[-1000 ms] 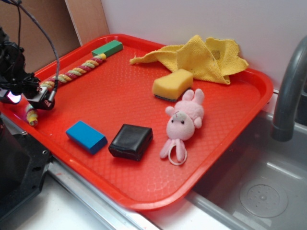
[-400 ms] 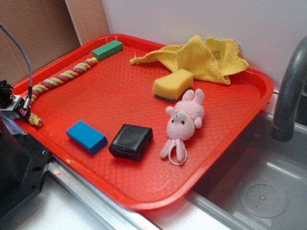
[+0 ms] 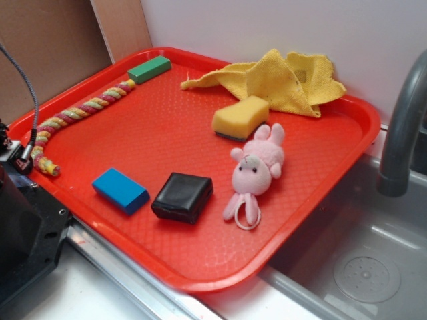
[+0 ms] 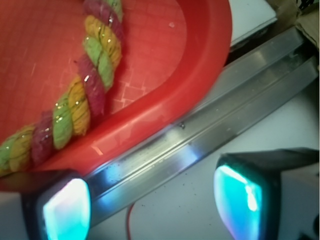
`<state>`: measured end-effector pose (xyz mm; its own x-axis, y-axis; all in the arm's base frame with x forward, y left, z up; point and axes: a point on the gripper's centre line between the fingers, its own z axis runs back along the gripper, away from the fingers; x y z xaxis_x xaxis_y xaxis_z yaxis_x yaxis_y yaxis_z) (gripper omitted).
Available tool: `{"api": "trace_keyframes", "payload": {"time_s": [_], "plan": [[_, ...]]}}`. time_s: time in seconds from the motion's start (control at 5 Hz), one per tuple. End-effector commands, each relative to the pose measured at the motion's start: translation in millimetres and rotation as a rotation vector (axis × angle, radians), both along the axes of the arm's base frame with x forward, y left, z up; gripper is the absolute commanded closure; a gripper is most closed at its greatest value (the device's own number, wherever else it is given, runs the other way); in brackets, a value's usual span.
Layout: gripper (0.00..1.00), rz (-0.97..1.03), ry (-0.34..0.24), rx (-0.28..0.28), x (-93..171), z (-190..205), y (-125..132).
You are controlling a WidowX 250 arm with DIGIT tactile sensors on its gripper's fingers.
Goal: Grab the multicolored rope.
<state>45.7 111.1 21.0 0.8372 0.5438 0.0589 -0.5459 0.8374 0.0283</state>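
1. Currently listed: multicolored rope (image 3: 79,113), pink, yellow, green and red twist, lying along the far-left rim of the red tray (image 3: 320,173), one end near the green block (image 3: 149,69), other end curled at the tray's left corner.
2. Gripper (image 4: 152,202): fingers wide apart, nothing between them; glowing pads (image 4: 65,210) at the bottom of the wrist view. Barely seen at the left edge of the exterior view.
3. Position against rope: gripper outside the tray, over the metal rail (image 4: 210,125) and white counter; rope just inside the rim, not touching either finger, lying up and to the left in the wrist view.
4. Risk, judged: closing from here catches the tray rim or nothing, since the rope sits beyond the lip.
5. Risk, judged: descending at the rim strikes the raised edge and shifts the tray.
6. Risk, judged: floppy rope pinched near its curled end may slip out or drag.
7. Also present: blue block (image 3: 120,190), black block (image 3: 182,197), yellow sponge (image 3: 240,117), pink plush bunny (image 3: 255,171), yellow cloth (image 3: 280,80).
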Motion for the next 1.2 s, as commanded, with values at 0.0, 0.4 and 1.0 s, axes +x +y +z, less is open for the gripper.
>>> {"api": "trace_keyframes", "payload": {"time_s": [0.0, 0.4, 1.0], "plan": [[0.0, -0.027, 0.027, -0.038, -14, -3, 2], [0.0, -0.03, 0.062, -0.032, 50, 23, -1], [0.0, 0.02, 0.055, -0.049, 63, 25, 21]]}}
